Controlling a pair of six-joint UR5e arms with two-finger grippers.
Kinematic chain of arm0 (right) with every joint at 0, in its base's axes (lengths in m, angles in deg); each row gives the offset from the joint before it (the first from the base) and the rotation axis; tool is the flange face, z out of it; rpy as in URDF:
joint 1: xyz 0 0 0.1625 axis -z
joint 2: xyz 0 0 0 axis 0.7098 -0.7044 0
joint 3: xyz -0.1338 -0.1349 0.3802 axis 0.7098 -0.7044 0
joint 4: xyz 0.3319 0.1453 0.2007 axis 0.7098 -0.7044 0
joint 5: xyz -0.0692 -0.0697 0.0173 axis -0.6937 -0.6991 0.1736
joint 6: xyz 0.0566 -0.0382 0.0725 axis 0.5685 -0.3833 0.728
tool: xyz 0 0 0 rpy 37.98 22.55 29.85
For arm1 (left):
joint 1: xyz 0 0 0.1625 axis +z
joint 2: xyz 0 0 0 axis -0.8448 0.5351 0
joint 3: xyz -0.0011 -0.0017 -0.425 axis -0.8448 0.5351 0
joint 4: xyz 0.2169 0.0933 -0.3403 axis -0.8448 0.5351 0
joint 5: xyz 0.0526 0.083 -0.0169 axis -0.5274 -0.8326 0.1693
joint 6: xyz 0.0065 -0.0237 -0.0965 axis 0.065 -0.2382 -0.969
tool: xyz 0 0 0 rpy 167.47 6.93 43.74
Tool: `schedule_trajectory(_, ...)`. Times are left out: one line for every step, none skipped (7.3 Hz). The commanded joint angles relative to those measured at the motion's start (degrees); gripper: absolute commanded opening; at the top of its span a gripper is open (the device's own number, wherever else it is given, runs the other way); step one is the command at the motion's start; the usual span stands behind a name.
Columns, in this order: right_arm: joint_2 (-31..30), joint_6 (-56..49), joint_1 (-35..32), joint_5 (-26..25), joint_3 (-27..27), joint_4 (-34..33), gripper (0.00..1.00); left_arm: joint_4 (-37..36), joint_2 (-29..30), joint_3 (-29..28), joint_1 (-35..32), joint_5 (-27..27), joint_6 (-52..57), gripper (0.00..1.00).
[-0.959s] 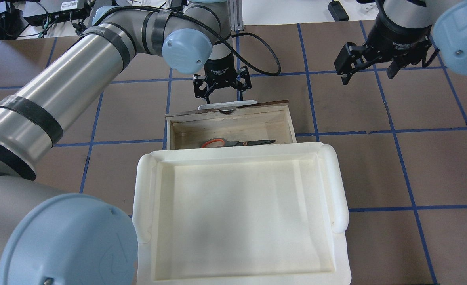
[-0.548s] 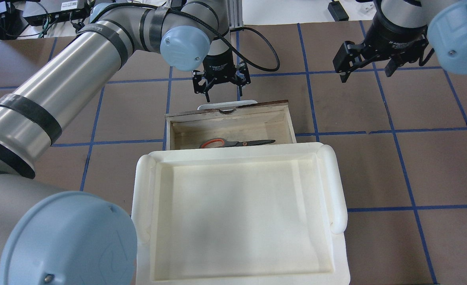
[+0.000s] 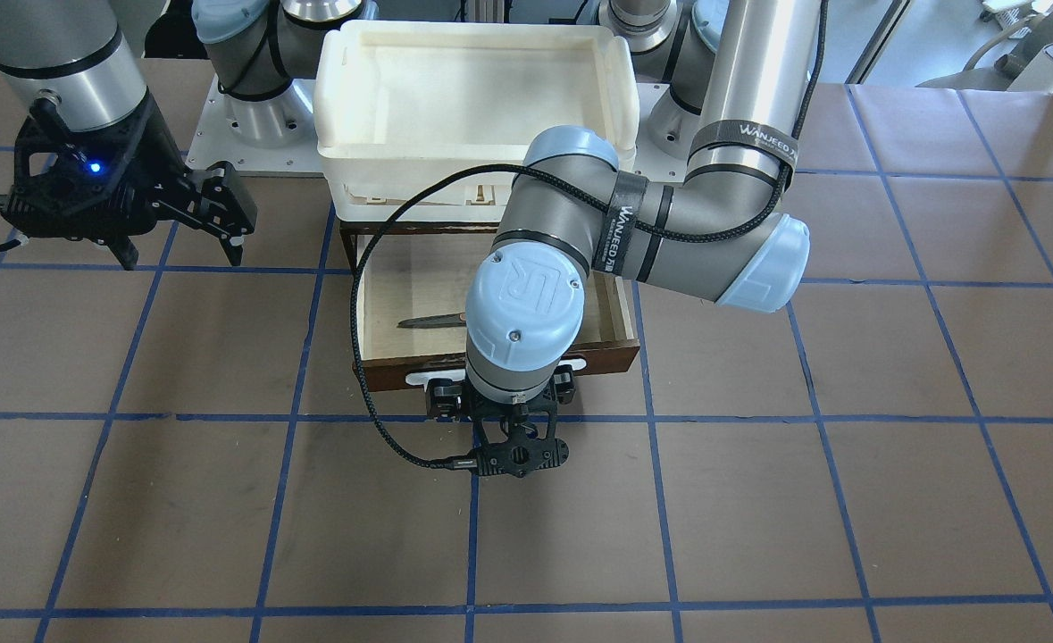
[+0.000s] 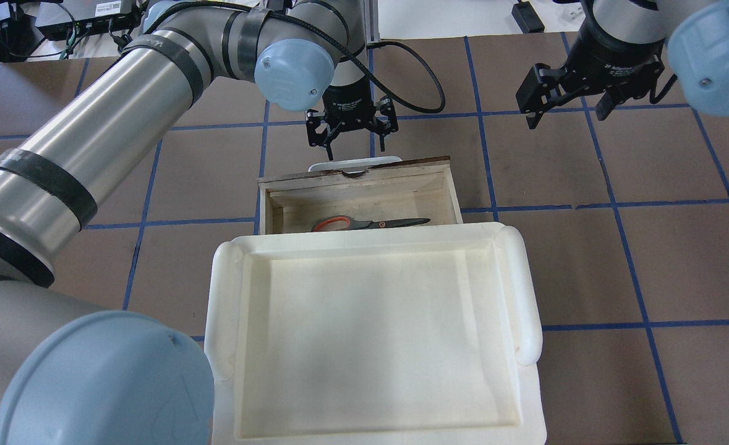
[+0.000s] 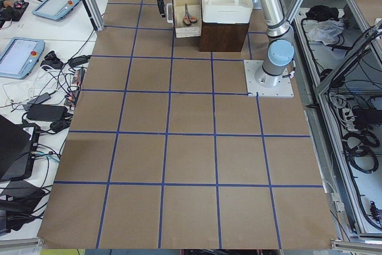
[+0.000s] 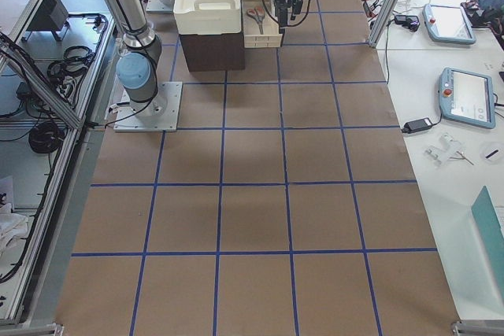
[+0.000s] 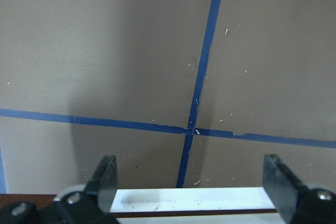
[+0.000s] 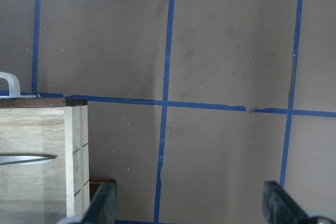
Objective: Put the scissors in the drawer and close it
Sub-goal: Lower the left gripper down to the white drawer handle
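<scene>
Overhead, you see the scissors (image 4: 370, 222) lying flat in the open drawer (image 4: 452, 185), with the left gripper (image 4: 355, 147) just beyond its front, jaws wide, and the right gripper (image 4: 566, 117) well apart, also wide. From across the table, their tips point toward the robot's right. At the left wrist, the white handle (image 7: 194, 195) shows between the spread fingers (image 7: 105, 178).

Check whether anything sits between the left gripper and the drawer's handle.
Nothing visible does. The left gripper hangs open just beyond the white handle, with only tabletop between them. The scissors already lie inside the drawer.
</scene>
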Motion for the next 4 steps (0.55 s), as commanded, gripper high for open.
schedule_trajectory(0.01,0.3,0.03,0.27,0.0,-0.04,1.0,1.79,-0.49,0.19,-1.59,-0.07,-0.01,1.0)
schedule_trajectory(0.01,-0.05,0.03,0.27,0.0,-0.04,1.0,2.15,-0.49,0.19,-1.6,-0.15,-0.01,1.0)
schedule_trajectory(0.1,-0.05,0.03,0.35,0.09,-0.04,1.0,2.41,-0.66,0.19,-1.6,-0.07,-0.01,1.0)
schedule_trajectory(0.01,-0.22,0.03,0.18,0.09,-0.04,1.0,2.85,-0.93,0.19,-1.6,-0.07,-0.01,1.0)
